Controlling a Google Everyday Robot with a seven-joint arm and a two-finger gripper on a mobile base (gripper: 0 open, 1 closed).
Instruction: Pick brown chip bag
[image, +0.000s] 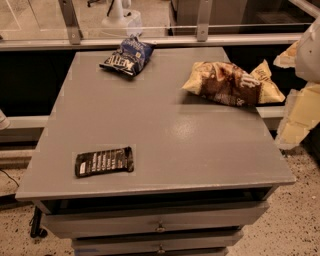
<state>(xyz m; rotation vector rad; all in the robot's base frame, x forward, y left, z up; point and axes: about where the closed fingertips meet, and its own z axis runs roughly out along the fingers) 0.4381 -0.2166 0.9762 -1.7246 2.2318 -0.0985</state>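
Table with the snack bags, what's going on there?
A robot's end effector hangs just off the right edge of the grey table, beside the brown chip bag it is meant to pick up. That bag lies at the table's far right, not lifted. A blue bag and a black packet lie elsewhere on the table.

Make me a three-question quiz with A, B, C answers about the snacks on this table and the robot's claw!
1. Where is the black packet? A) front left of the table B) back right C) in a drawer
2. How many packets lie on the table? A) two B) three C) five
3. The brown chip bag is: A) lifted up B) lying on the table C) on the floor
Answers: A, it lies near the front left corner. B, with the blue bag, three. B, it rests there; the claw is off the table's right side.
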